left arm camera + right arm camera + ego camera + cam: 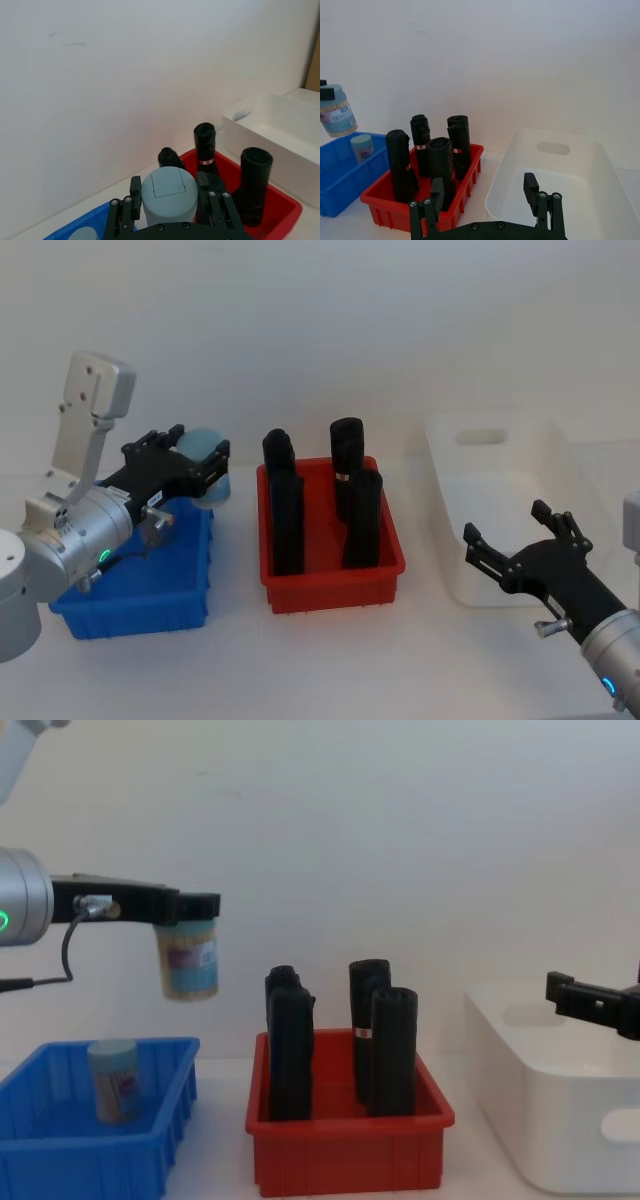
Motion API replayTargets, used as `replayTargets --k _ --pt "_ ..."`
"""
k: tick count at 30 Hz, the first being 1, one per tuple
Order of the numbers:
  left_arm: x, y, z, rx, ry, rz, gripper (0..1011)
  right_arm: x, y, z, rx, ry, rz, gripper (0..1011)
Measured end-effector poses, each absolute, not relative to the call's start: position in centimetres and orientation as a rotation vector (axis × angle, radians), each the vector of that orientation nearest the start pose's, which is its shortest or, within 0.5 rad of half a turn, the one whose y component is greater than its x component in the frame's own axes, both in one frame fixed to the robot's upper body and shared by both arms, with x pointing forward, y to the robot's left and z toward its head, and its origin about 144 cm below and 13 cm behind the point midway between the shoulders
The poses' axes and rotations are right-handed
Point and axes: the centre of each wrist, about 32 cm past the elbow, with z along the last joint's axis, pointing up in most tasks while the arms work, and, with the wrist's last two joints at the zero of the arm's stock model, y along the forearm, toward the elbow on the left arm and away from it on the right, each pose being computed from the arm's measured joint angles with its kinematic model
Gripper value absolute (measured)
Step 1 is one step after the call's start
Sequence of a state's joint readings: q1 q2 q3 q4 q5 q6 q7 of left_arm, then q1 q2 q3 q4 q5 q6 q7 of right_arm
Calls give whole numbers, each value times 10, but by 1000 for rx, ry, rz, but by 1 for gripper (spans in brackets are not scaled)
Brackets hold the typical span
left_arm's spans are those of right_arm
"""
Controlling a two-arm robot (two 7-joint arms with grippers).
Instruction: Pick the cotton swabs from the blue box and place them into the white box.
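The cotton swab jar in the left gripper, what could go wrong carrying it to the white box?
The left gripper holds the jar by its lid end only; a jolt might loosen it. The black rolls in the red bin stand tall before the white box; a low path could clip them. The open right gripper beside that box may crowd the drop.

Swab jar (113, 1080) in left box (70, 1165); rolls (393, 1050) in middle bin (345, 1160).

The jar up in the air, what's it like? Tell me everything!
The cotton swabs jar is a small clear cylinder with a pale blue-green lid, pale sticks and a label inside. It hangs upright, the left gripper shut on its lid end, above the right side of the blue box, touching nothing else.
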State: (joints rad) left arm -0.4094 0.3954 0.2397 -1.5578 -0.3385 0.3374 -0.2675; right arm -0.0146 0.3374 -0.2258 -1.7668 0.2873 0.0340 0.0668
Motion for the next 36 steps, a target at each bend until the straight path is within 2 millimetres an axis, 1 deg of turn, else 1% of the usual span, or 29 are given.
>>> replayTargets --k 10,18,24,36 --pt "539 268 1305 113 -76 969 660 443 -237 1189 26 -75 -1230 1002" --pt "535 264 1320 87 -76 842 660 443 -237 1189 26 -75 -1230 1002" --pt "533 261 1327 74 -73 777 660 443 -237 1189 26 -75 -1230 1002" --pt "530 258 1334 61 -72 717 660 443 -237 1189 26 -80 -1211 1002"
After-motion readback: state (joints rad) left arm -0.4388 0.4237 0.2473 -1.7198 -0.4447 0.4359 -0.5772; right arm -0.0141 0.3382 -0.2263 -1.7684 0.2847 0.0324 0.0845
